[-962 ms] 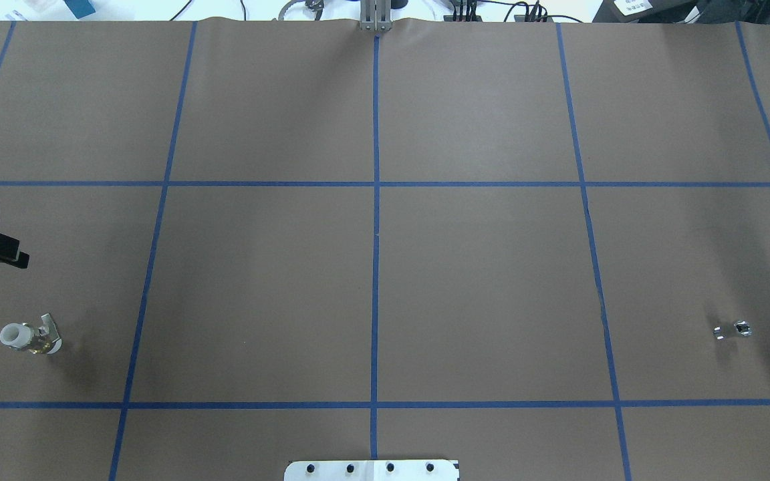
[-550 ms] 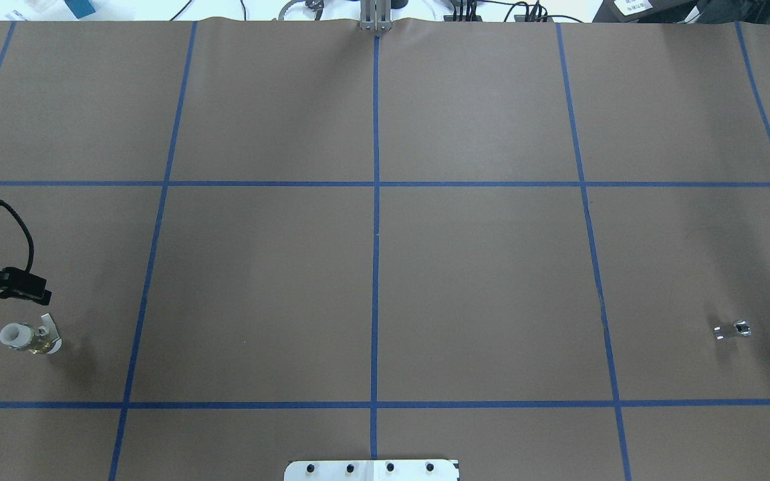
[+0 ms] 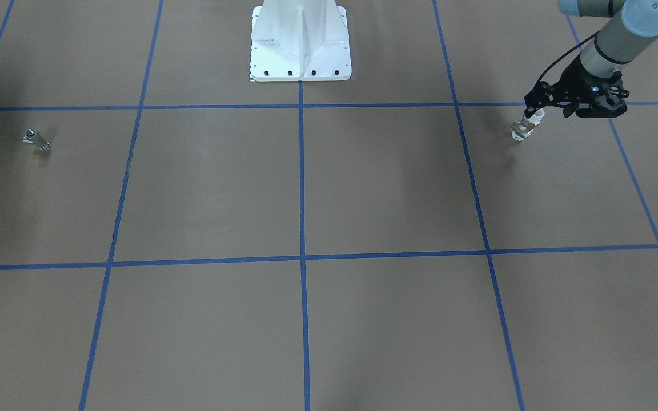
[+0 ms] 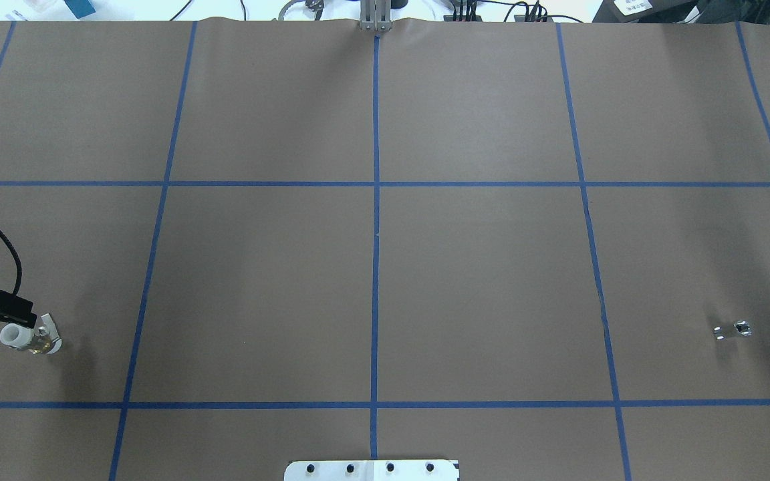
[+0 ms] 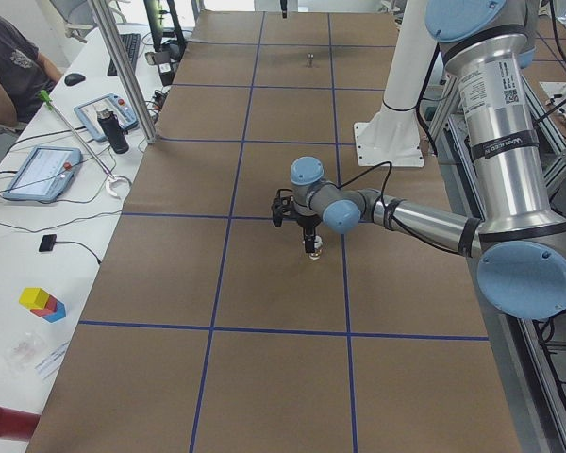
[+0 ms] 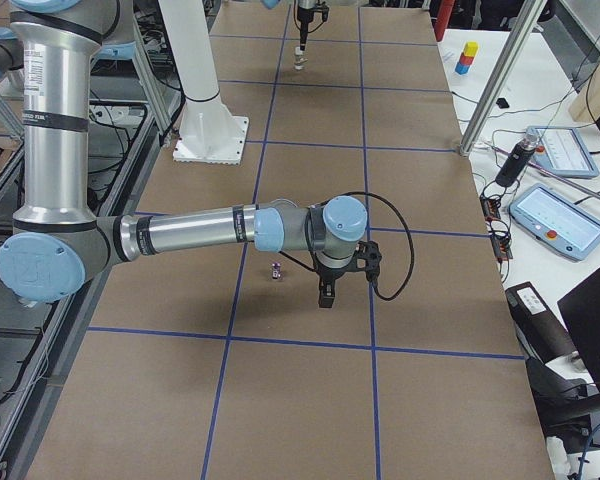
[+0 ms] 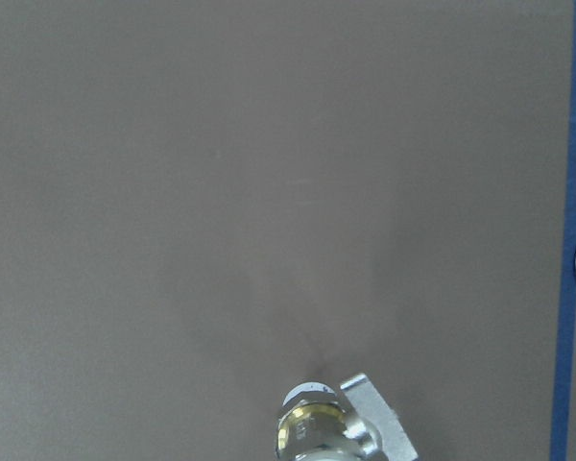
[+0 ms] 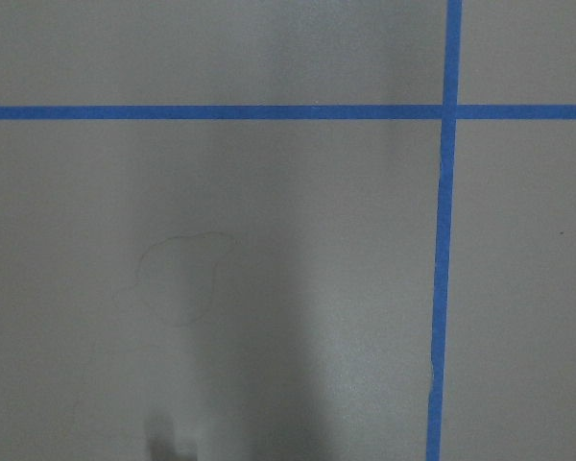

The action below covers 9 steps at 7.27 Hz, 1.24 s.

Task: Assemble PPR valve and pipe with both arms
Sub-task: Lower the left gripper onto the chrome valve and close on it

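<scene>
The PPR valve (image 4: 29,337), white with a brass middle and a flat tab handle, lies on the brown table at the near left. It also shows in the front view (image 3: 526,128) and at the bottom of the left wrist view (image 7: 326,430). My left gripper (image 4: 24,314) hovers just behind and above it, seemingly open, holding nothing. The pipe (image 4: 732,330), a tiny silver stub, lies at the near right and shows in the right side view (image 6: 276,271). My right gripper (image 6: 325,298) hangs close beside the pipe, apart from it. I cannot tell whether it is open.
The brown table cover (image 4: 478,280) is divided by blue tape lines. The white pedestal base (image 3: 300,43) stands at the robot's edge. Tablets, cables and a bottle (image 5: 118,132) lie on the operators' bench beyond the far edge.
My left gripper has moved toward the robot's side of the table and now sits just behind the valve. The valve and the pipe have not moved.
</scene>
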{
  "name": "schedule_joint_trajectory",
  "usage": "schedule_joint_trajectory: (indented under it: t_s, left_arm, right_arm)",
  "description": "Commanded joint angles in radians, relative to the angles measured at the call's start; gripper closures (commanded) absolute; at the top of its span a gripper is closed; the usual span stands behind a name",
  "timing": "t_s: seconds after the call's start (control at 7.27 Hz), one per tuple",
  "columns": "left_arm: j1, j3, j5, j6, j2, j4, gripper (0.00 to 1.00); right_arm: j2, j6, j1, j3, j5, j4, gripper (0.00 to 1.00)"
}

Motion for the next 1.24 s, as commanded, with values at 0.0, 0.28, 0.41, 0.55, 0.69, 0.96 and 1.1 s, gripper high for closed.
schedule_joint_trajectory:
  t_s: [0.0,0.28,0.41,0.55,0.69,0.96,1.1]
  left_arm:
    - [0.026,0.002,0.004,-0.002,0.000,0.001,0.01]
    - [0.040,0.004,0.005,-0.002,-0.002,0.001,0.14]
    - [0.040,0.005,0.004,-0.002,-0.002,0.001,0.23]
    - [0.040,0.004,0.005,-0.002,-0.002,0.001,0.32]
    - [0.040,0.004,0.004,-0.002,-0.002,-0.001,0.46]
    - [0.040,0.004,0.004,-0.002,-0.002,0.001,0.90]
    - [0.040,0.004,0.002,-0.004,-0.005,0.001,1.00]
  right_arm:
    - [-0.013,0.009,-0.004,-0.013,-0.004,0.106,0.00]
    - [-0.014,0.037,-0.004,-0.030,-0.004,0.126,0.00]
    - [-0.014,0.037,-0.004,-0.030,-0.004,0.126,0.00]
    - [-0.014,0.037,-0.004,-0.030,-0.004,0.126,0.00]
    - [-0.014,0.037,-0.004,-0.030,-0.004,0.126,0.00]
    - [-0.014,0.037,-0.004,-0.030,-0.004,0.126,0.00]
    - [-0.014,0.037,-0.004,-0.032,-0.004,0.126,0.00]
